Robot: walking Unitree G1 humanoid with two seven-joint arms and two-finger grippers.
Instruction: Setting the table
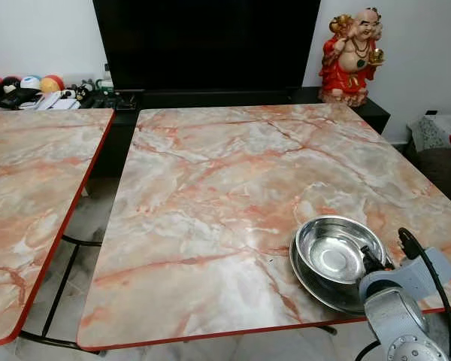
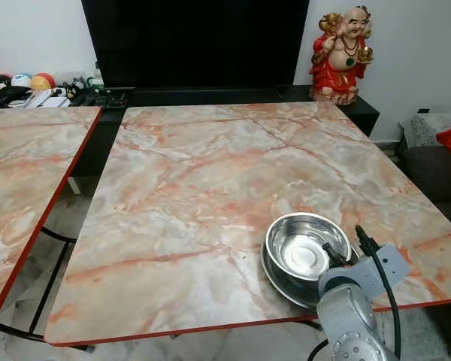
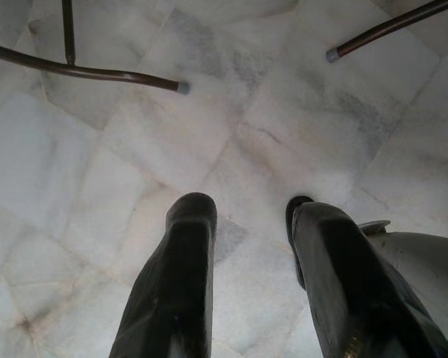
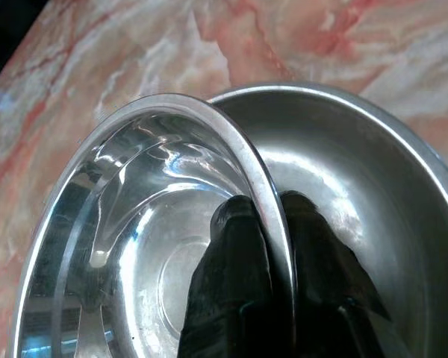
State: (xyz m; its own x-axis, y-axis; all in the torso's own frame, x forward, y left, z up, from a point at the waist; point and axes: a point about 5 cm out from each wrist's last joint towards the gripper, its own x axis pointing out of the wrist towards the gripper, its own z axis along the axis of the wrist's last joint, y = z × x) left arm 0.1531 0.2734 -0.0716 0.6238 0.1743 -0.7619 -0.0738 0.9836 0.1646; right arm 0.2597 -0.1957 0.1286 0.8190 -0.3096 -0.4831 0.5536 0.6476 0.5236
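Eye views: right gripper (image 1: 372,262) pinches the rim of a steel bowl (image 1: 338,248) held tilted above a shallow steel plate (image 2: 286,282) at the near right corner of the marble table (image 1: 225,188), so I'd call the task barely started, with one plate down, the bowl not yet let go, no cutlery or further settings laid, and a second table (image 1: 30,195) bare off its left edge. Left wrist view: left gripper (image 3: 246,224) hangs idle over floor tiles (image 3: 97,186), fingers apart and holding nothing. Right wrist view: fingers (image 4: 231,283) clamp the bowl wall, one inside and one outside; the plate's near rim is cut off and a dark fingertip shows inside the bowl in the eye views.
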